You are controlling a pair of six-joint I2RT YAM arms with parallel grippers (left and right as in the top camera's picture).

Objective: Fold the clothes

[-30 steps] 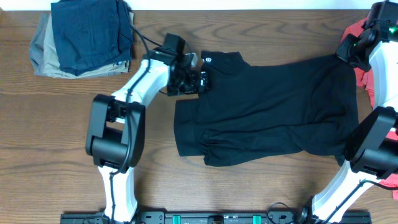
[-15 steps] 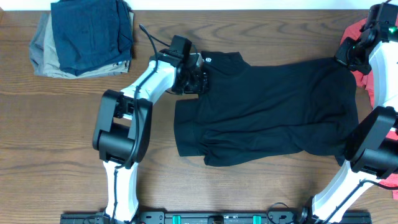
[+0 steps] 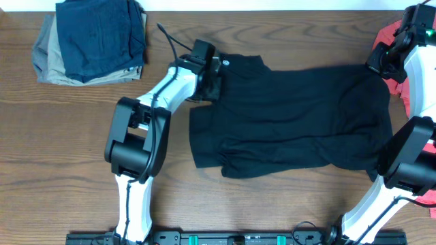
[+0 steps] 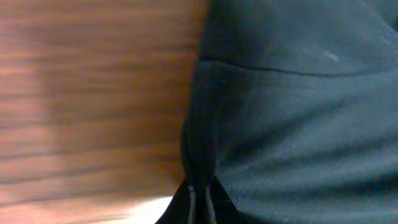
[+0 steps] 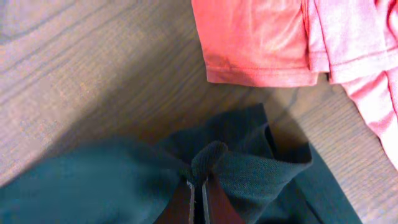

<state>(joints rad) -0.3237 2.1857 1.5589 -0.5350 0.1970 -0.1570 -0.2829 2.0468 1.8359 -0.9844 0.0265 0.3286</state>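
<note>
Slippage risk: left gripper (image 4: 199, 199) and right gripper (image 5: 199, 185) each clench a thin fold of black shirt (image 3: 293, 116) between their jaws; uneven pulling could free it.

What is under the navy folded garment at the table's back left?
A khaki folded garment shows beneath the navy garment, sticking out at its left and near edges; a grey-blue one also shows deeper, at the left edge.

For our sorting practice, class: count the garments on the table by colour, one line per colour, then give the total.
black shirt: 1
coral-red shirt: 1
navy folded garment: 1
khaki folded garment: 1
grey-blue folded garment: 1
Total: 5
</note>
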